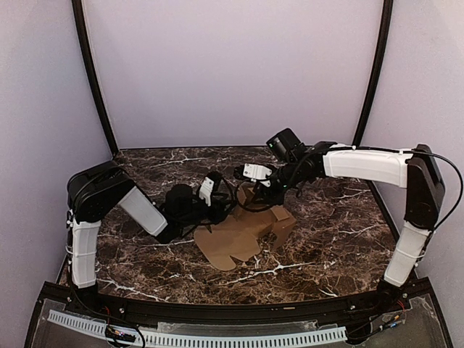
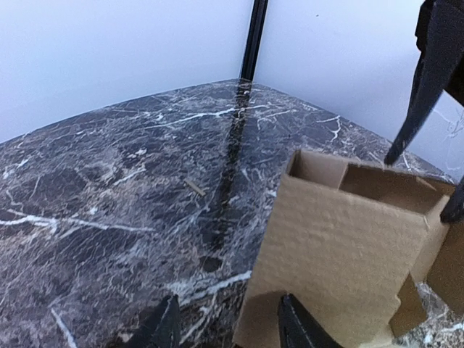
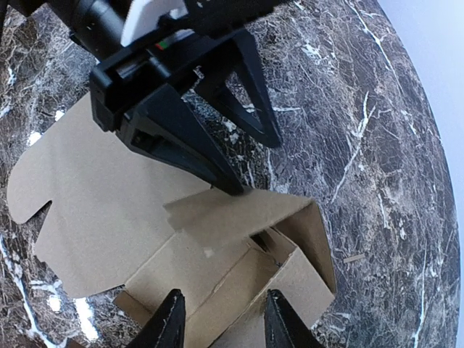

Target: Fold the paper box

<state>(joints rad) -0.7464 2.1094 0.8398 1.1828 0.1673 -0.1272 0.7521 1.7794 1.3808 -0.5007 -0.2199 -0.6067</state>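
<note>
The paper box (image 1: 246, 232) is brown cardboard, partly folded, in the middle of the marble table (image 1: 145, 268). Its flat flaps with rounded tabs (image 3: 80, 196) spread toward the front left, and raised walls form an open-topped cell (image 3: 290, 246). My left gripper (image 1: 216, 206) is open at the box's left side. In the left wrist view one of its fingers (image 2: 301, 330) is in front of the upright wall (image 2: 341, 246) and the other stands over bare table. My right gripper (image 3: 221, 326) hovers open over the box's inside, with nothing gripped. The left gripper's fingertip (image 3: 232, 185) touches the raised flap's top edge.
A small wooden sliver (image 2: 194, 187) lies on the table beyond the box. Black frame posts (image 1: 94, 80) (image 1: 373, 72) rise at the back corners in front of pale walls. Both arms meet closely over the box.
</note>
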